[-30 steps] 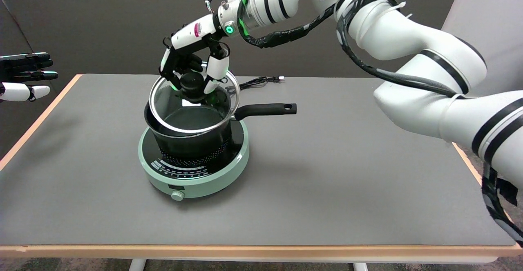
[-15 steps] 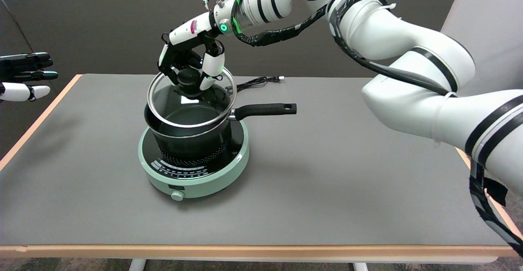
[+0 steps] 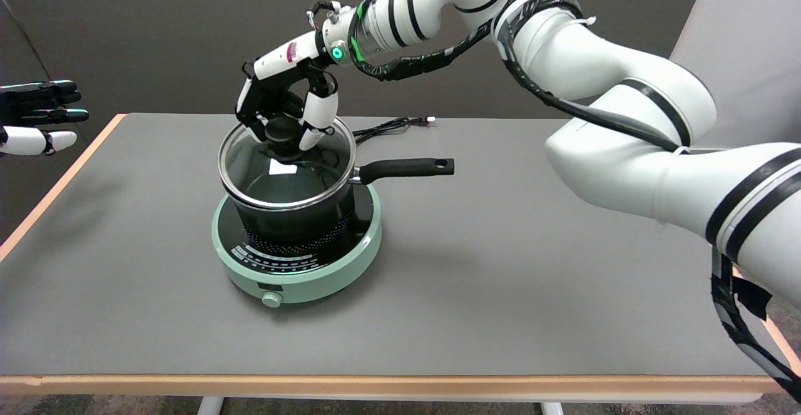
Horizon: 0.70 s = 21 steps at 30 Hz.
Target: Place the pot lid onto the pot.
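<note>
At the far left edge the idle left hand (image 3: 34, 116) hangs in the air beyond the table's (image 3: 500, 290) corner, fingers stretched out flat, touching nothing.

Further right, on the left half of the grey table, sits a round mint-green cooker (image 3: 296, 258) with a small knob (image 3: 271, 300) on its near side and a dark top ringed with white markings. A black pot (image 3: 291, 211) stands on the cooker. The glass lid (image 3: 285, 174), rimmed in metal, lies over the pot's mouth, its near edge seeming to sit along the pot's rim; whether the far edge is fully down cannot be told from this angle. A white patch shows on the glass.

The right hand (image 3: 281, 105) is over the lid's far side, reaching down from above. Its fingers (image 3: 318, 111) are curled around the lid's black knob (image 3: 281, 130), grasping it, with white fingers to the right and dark ones to the left of the knob.

The pot's black handle (image 3: 407, 168) sticks out to the right, level, with a hole near its tip. Behind it a black cord (image 3: 394, 126) lies on the table near the far edge.

The right arm (image 3: 594, 89) arches from the hand up and across to the lower right, white with black bands and cables strapped along it, a green light glowing at the wrist (image 3: 336, 53)
</note>
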Each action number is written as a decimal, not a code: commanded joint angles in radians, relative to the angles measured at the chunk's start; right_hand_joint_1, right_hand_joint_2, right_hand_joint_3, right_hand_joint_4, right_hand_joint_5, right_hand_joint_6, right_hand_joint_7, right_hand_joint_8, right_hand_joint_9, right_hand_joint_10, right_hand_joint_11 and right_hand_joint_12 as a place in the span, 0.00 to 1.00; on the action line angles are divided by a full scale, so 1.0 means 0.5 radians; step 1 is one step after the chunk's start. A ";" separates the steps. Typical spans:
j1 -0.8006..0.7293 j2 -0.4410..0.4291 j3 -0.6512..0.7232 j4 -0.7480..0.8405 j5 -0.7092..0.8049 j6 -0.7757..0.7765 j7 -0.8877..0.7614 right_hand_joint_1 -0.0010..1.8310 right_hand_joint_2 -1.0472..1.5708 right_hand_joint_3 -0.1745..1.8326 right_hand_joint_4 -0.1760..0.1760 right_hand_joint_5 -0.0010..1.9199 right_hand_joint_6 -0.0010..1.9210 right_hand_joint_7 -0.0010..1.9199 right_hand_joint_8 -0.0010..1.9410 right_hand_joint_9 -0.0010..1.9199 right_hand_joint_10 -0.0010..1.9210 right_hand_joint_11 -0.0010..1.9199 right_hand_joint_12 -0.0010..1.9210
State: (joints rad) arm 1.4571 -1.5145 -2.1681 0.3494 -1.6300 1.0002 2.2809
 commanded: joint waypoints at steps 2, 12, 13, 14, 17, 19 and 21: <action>-0.039 -0.029 0.025 -0.035 -0.008 -0.036 0.000 0.74 0.75 0.36 1.00 0.34 0.59 0.44 0.70 0.42 0.82 0.30 0.93; -0.043 -0.032 0.025 -0.035 -0.008 -0.071 0.000 0.74 0.75 0.36 1.00 0.34 0.59 0.44 0.70 0.41 0.82 0.30 0.93; -0.043 -0.032 0.025 -0.035 -0.008 -0.071 0.000 0.74 0.75 0.36 1.00 0.34 0.58 0.44 0.70 0.42 0.82 0.30 0.93; -0.043 -0.032 0.025 -0.035 -0.008 -0.071 0.000 0.74 0.75 0.36 1.00 0.34 0.59 0.44 0.70 0.41 0.82 0.30 0.93; -0.043 -0.032 0.025 -0.038 -0.011 -0.071 0.000 0.74 0.75 0.35 1.00 0.34 0.59 0.44 0.70 0.42 0.81 0.30 0.93; -0.043 -0.032 0.025 -0.038 -0.018 -0.071 -0.002 0.73 0.77 0.32 1.00 0.34 0.58 0.43 0.71 0.42 0.81 0.30 0.94; -0.043 -0.027 0.025 -0.038 -0.023 -0.071 -0.002 0.73 0.77 0.32 1.00 0.34 0.58 0.42 0.71 0.42 0.81 0.29 0.94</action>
State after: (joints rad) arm 1.4397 -1.5275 -2.1575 0.3346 -1.6336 0.9764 2.2811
